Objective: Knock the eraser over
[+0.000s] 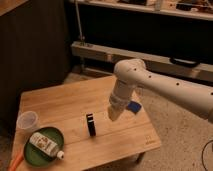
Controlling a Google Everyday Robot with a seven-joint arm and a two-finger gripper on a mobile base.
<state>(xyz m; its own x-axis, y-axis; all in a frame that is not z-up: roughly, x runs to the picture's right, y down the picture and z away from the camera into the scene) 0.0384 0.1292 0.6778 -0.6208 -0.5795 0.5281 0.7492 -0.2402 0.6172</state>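
Note:
The eraser (90, 125), a slim black block with a pale stripe, stands upright on its end near the middle of the wooden table (60, 102). My white arm reaches in from the right and bends down toward the table. My gripper (114, 114) is at its lower end, just right of the eraser, well above its top and apart from it.
A small blue object (134, 106) lies on the table behind my arm. A green plate (56, 135) at the front left holds a white labelled bottle (44, 144) lying down. A clear cup (27, 121) stands at the left edge. An orange item (15, 161) sticks out beside the plate.

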